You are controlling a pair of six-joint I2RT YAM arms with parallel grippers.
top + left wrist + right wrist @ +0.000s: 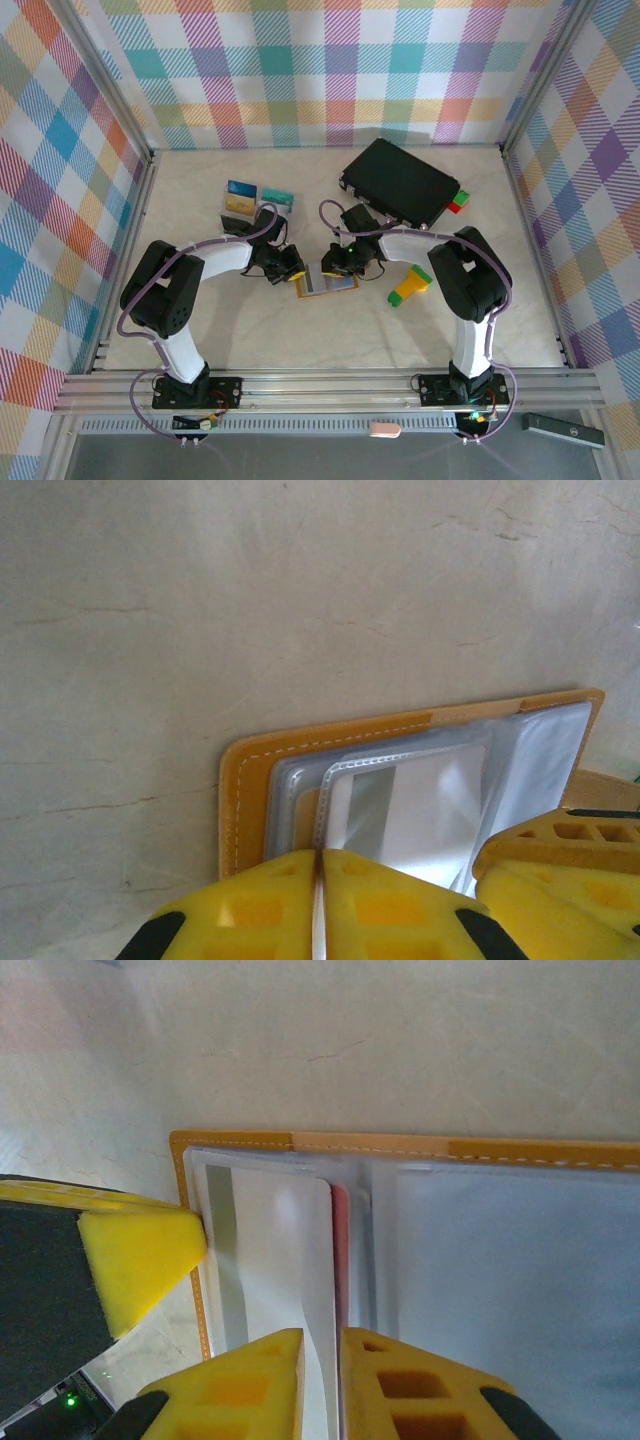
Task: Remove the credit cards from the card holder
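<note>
The card holder (327, 284) lies open mid-table, orange-tan with clear inner sleeves (245, 780) (240, 1141). My left gripper (293, 268) (320, 855) is at its left end, jaws shut on the edge of a clear sleeve. My right gripper (335, 266) (322, 1332) comes in from the right, jaws part open around the edge of a grey-white credit card (270, 1260) (420, 810) with a grey stripe, still lying in the holder. A red card (341, 1250) peeks out just behind it. Three removed cards (240, 198) (276, 199) (233, 222) lie at the back left.
A large black hard case (400, 180) sits at the back right with red and green blocks (457, 201) at its corner. A green-and-yellow block (410, 287) lies right of the holder. Checked walls enclose the table on three sides.
</note>
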